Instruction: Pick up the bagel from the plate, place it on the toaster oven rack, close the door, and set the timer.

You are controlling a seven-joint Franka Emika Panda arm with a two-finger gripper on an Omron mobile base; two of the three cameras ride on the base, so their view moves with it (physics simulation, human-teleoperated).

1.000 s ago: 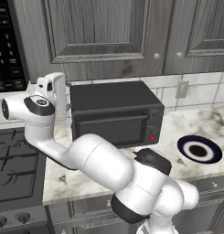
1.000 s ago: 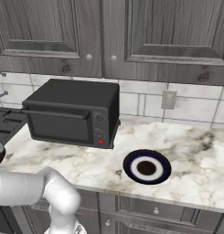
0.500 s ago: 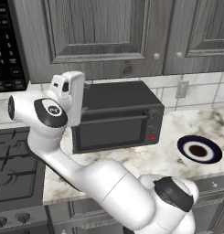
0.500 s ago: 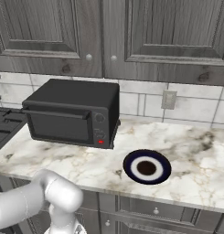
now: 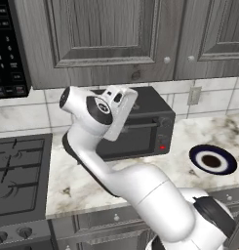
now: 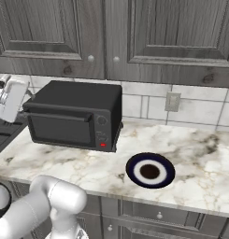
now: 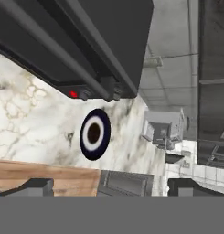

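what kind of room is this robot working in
A rendered home kitchen, most likely: a black boxy toaster oven on a marble counter, grey wooden wall cabinets above, and a gas stove.

Even, diffuse light is rendered throughout, with no glare. No shadow is cast beneath the toaster oven [image 6: 74, 114] onto the marble counter [image 6: 190, 158] (just as bright at the oven's base). Edges are kept sharp; textures are coarsely pixelated in the hand view.
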